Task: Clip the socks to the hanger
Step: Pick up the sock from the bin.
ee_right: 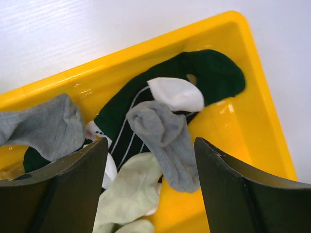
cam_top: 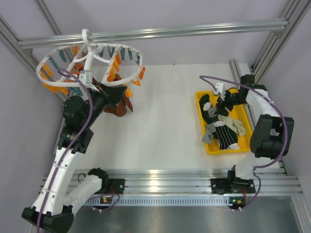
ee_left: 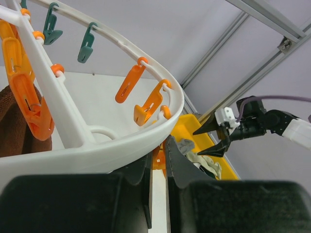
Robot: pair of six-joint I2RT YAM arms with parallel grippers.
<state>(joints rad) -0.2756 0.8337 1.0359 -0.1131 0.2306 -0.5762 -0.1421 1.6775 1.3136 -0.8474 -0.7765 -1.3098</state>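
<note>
The white round hanger point(cam_top: 87, 51) hangs from the aluminium bar at the back left, with orange and teal clips round its ring point(ee_left: 97, 155). My left gripper point(cam_top: 116, 94) is under the ring's near-right side, its fingers nearly together on an orange clip point(ee_left: 159, 159). A brown sock point(cam_top: 120, 108) hangs from the ring beside it and also shows in the left wrist view point(ee_left: 12, 126). My right gripper point(ee_right: 150, 141) is open and empty above the socks in the yellow tray point(ee_right: 243, 145). Right below it lies a grey sock point(ee_right: 167, 136) on a dark striped sock point(ee_right: 209, 73) and a cream sock point(ee_right: 129, 189).
The yellow tray point(cam_top: 226, 151) stands at the right of the table with several more socks, including a second grey one point(ee_right: 48, 126). The aluminium frame bar point(cam_top: 194, 30) runs along the back, with uprights at both sides. The right gripper also shows in the left wrist view point(ee_left: 214, 138).
</note>
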